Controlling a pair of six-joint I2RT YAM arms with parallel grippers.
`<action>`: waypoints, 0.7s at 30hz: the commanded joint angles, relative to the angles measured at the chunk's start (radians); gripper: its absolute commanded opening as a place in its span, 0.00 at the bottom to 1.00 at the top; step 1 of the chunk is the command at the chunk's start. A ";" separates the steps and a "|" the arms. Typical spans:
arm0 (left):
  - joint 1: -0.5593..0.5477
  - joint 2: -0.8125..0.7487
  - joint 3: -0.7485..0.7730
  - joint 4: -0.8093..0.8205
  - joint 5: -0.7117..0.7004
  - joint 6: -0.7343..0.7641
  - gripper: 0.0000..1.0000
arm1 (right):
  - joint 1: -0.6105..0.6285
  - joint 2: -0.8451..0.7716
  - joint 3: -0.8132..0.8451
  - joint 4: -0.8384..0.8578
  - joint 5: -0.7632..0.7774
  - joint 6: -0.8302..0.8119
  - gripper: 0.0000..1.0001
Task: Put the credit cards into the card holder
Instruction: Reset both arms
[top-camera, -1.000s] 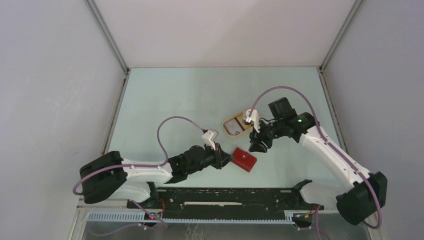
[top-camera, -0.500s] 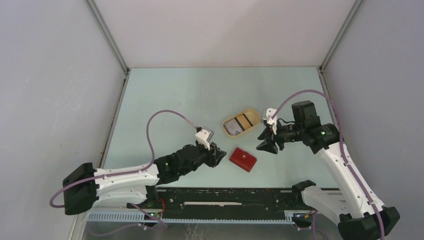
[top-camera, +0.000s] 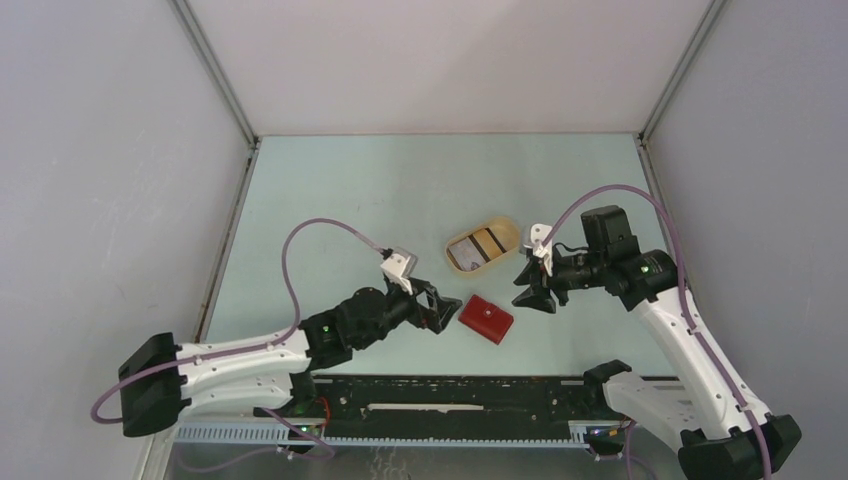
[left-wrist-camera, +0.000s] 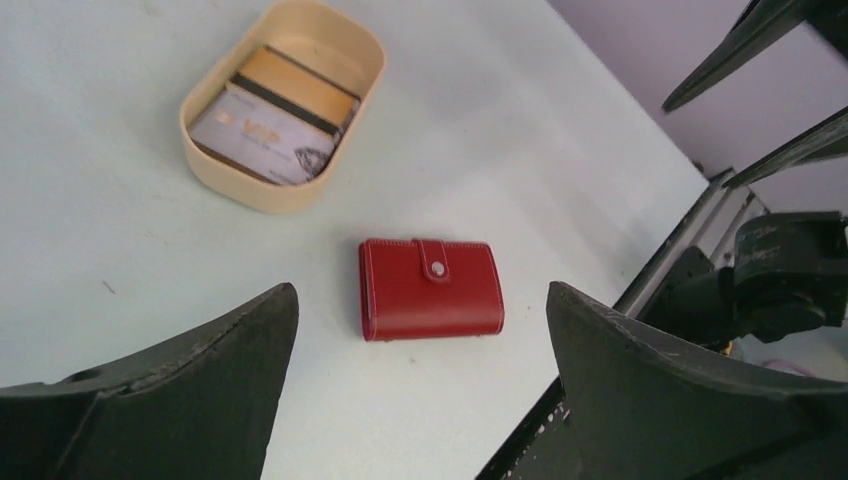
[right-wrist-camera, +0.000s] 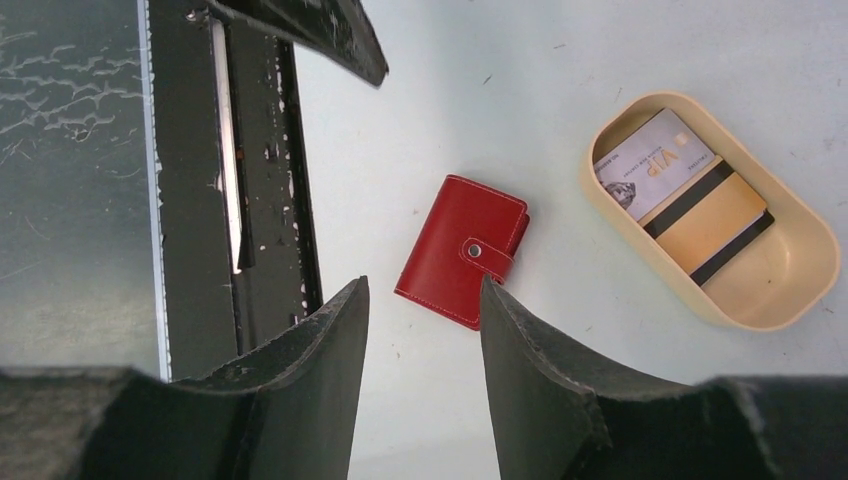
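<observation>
The red card holder (top-camera: 486, 318) lies closed and snapped flat on the table, also seen in the left wrist view (left-wrist-camera: 432, 290) and the right wrist view (right-wrist-camera: 462, 250). The credit cards (top-camera: 475, 248) lie stacked in a beige oval tray (top-camera: 505, 231): a whitish one (left-wrist-camera: 245, 130) beside a tan one with dark stripes (left-wrist-camera: 300, 88). My left gripper (top-camera: 441, 309) stands wide open just left of the holder, apart from it (left-wrist-camera: 420, 290). To the holder's right my right gripper (top-camera: 529, 297) hovers open, nothing between its fingers (right-wrist-camera: 422, 282).
A black rail (top-camera: 450, 395) runs along the table's near edge, close below the holder (right-wrist-camera: 230, 180). Grey walls enclose the table on three sides. The tray's rim (right-wrist-camera: 700, 305) stands behind the holder, between the two arms.
The left gripper, shut at the holder's left edge, has opened wide and drawn back a little. The right arm lifted a little near the tray's edge.
</observation>
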 joint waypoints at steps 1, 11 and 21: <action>0.005 0.101 0.018 0.031 0.080 -0.042 0.97 | -0.014 -0.026 0.001 0.020 0.015 0.017 0.54; 0.007 0.459 0.239 -0.152 0.026 -0.096 0.84 | -0.053 -0.027 -0.002 0.030 0.022 0.039 0.55; 0.117 0.650 0.325 -0.074 0.234 -0.121 0.62 | -0.054 -0.006 -0.002 0.026 0.024 0.037 0.55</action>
